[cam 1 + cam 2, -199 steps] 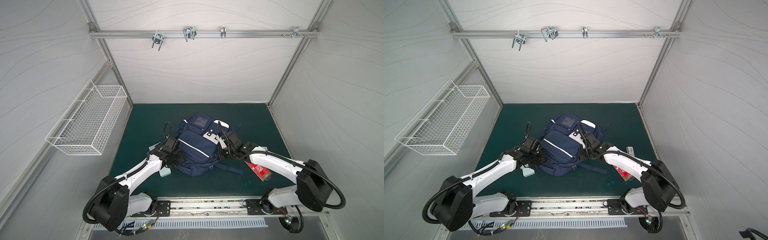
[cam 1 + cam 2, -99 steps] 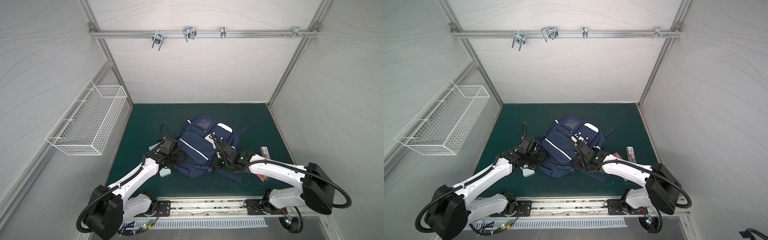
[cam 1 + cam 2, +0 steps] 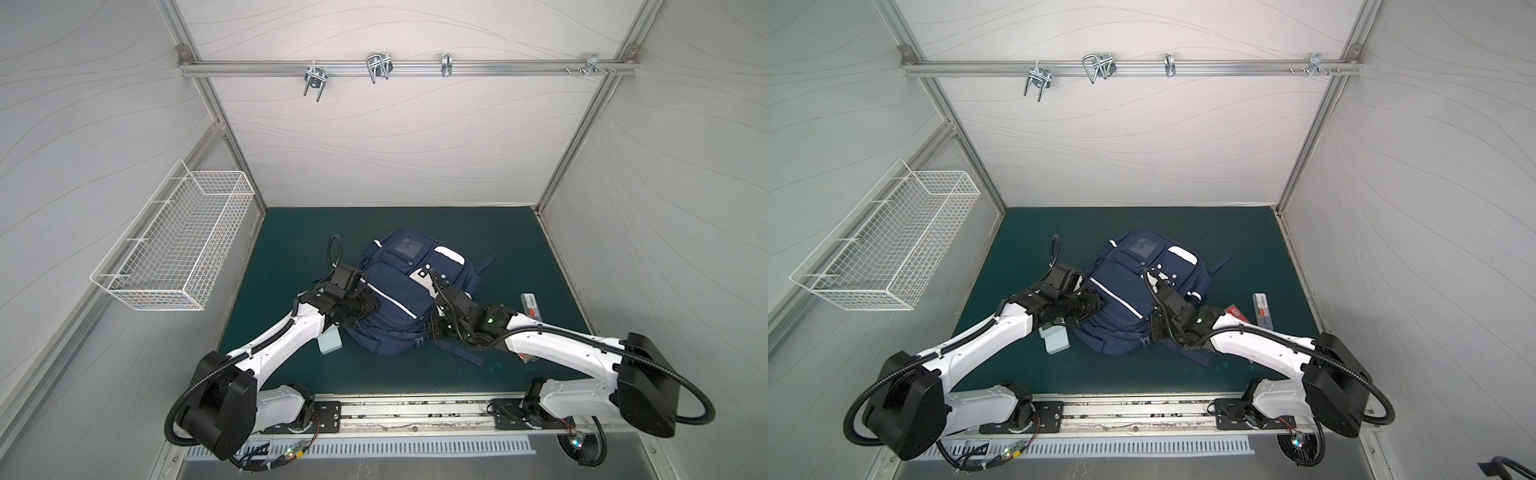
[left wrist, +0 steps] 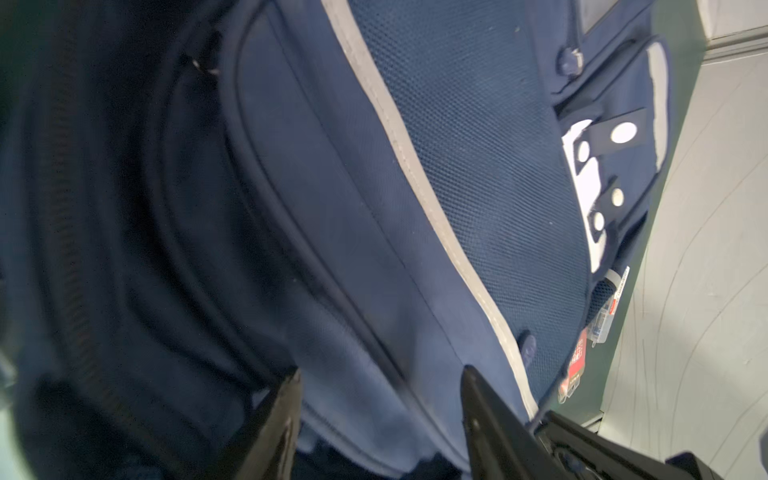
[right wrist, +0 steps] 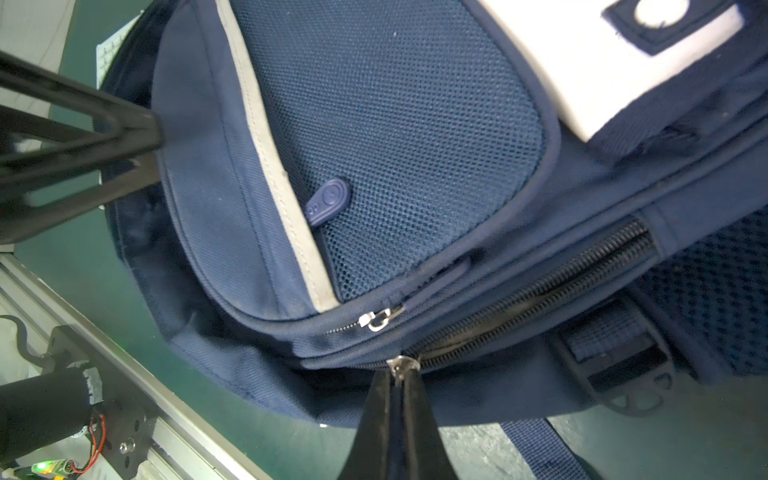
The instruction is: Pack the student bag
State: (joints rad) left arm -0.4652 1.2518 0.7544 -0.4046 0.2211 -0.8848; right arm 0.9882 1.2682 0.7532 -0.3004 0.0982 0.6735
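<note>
Student bag (image 3: 409, 303) navy mesh fabric | right gripper (image 5: 401, 374) pinching metal zipper pull (image 5: 402, 363)

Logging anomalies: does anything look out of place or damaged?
No damage or spill. But the right tool pinches the zipper pull of the student bag while a pale box, a red pack and a clear case lie outside it.

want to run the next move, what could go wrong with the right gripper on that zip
The right gripper pinches the zipper pull only at its tips, so it might slip off. The left gripper is open, not gripping the student bag, so pulling could drag the unheld bag across the green mat.
</note>
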